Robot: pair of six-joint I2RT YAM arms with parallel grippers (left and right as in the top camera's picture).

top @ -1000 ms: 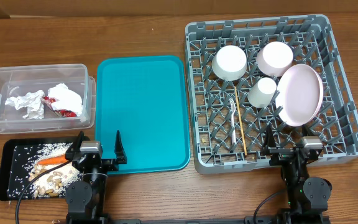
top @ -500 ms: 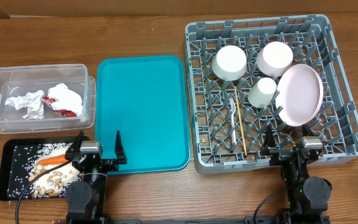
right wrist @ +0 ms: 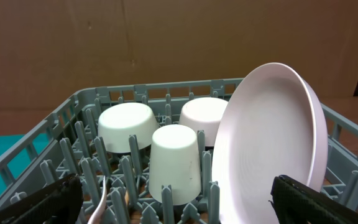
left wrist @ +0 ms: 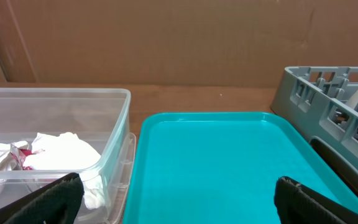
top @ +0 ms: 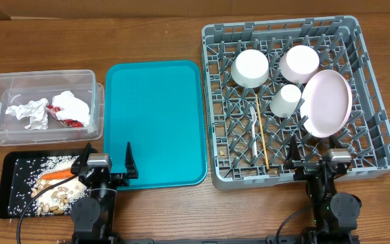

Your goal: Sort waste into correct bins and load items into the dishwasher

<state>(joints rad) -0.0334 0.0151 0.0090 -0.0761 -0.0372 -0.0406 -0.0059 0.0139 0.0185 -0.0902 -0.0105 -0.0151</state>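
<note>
**Sorting and loading are looking complete, with both arms sitting idle**

The pink plate [top: 327, 102] is leaning on edge in the grey dish rack [top: 208, 102]. The pink bowl [top: 299, 63], white bowl [top: 250, 68] and small white cup [top: 286, 99] are sitting upside down beside it. The silver fork [top: 254, 129] and wooden chopstick [top: 263, 139] are lying side by side on the grid.

The napkin [top: 71, 106], foil [top: 31, 112] and red wrapper [top: 73, 123] are lying in the clear tub [top: 39, 74]. The carrot stick [top: 57, 174], rice [top: 29, 169] and food scraps [top: 56, 196] are lying in the black tray [top: 9, 196]. The teal tray [top: 156, 122] between them is carrying nothing.

The left gripper [top: 107, 161] and right gripper [top: 315, 157] are sitting at the near edge of the bench [top: 147, 34], jaws spread wide and gripping nothing.

Nothing seems left to sort, so the next move is probably calling for no further grasp.
</note>
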